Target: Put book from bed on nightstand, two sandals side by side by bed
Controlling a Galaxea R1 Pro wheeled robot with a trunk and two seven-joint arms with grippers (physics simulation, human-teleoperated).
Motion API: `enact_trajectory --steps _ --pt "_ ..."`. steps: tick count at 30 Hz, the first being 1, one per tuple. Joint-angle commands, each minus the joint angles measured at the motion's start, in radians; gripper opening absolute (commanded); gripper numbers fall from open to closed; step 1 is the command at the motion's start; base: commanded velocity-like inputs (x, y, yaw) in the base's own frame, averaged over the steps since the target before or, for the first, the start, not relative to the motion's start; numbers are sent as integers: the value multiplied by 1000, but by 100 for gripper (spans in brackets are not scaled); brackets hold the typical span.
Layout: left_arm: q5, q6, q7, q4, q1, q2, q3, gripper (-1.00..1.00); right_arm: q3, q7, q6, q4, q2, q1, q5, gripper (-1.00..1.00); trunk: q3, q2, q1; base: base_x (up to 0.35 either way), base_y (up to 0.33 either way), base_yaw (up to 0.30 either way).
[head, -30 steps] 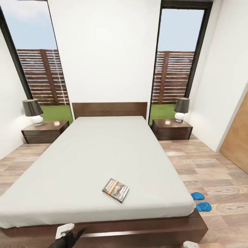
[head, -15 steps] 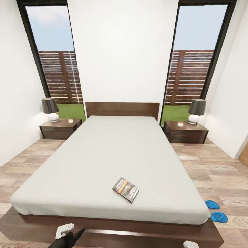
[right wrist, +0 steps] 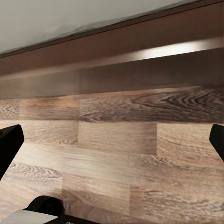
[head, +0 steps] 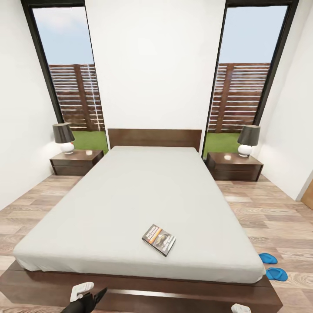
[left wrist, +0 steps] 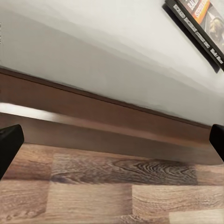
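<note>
The book (head: 158, 239), dark with an orange band, lies flat near the foot of the grey bed (head: 143, 195), right of its middle. It also appears at the edge of the left wrist view as the book (left wrist: 199, 23). Two blue sandals (head: 268, 258) (head: 276, 274) rest on the floor beside the bed's right foot corner. One nightstand (head: 76, 161) stands left of the headboard, the other nightstand (head: 234, 166) right of it. My left gripper (left wrist: 112, 142) is open, low before the bed frame (left wrist: 116, 116). My right gripper (right wrist: 112, 142) is open over the floor and holds nothing.
Each nightstand carries a dark-shaded lamp (head: 64, 137) (head: 248, 140). Tall windows flank the white wall behind the headboard. Wood-plank floor (head: 278, 217) runs along both sides of the bed. A wooden door edge (head: 308, 195) shows at far right. My left arm (head: 82, 294) sits at the bottom edge.
Between a second and half a second ago the whole head view shifted, bringing the bed to the centre; that was camera motion. Since then nothing has moved.
</note>
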Motion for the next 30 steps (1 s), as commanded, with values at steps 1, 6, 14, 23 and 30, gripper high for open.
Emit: enact_trajectory --steps 1,6,14,23,30 --pt "7 -2 -4 2 -1 1 -2 100 2 4 -2 2 0 -1 -6 100 -1 -1 0 0 0 0" --pt "7 -2 -4 2 -1 0 -3 100 2 5 -2 2 -2 -1 -6 100 -1 -1 0 0 0 0" --pt "8 -2 -4 2 -1 0 -3 100 2 6 -2 1 -2 -1 -6 100 -1 -1 0 0 0 0" --pt "8 -2 -4 2 -1 0 -3 100 2 6 -2 2 -2 -1 -6 100 -1 -1 0 0 0 0" --pt "7 -2 -4 2 -1 0 -3 100 2 6 -2 2 -2 -1 -6 100 2 6 -4 0 0 0"
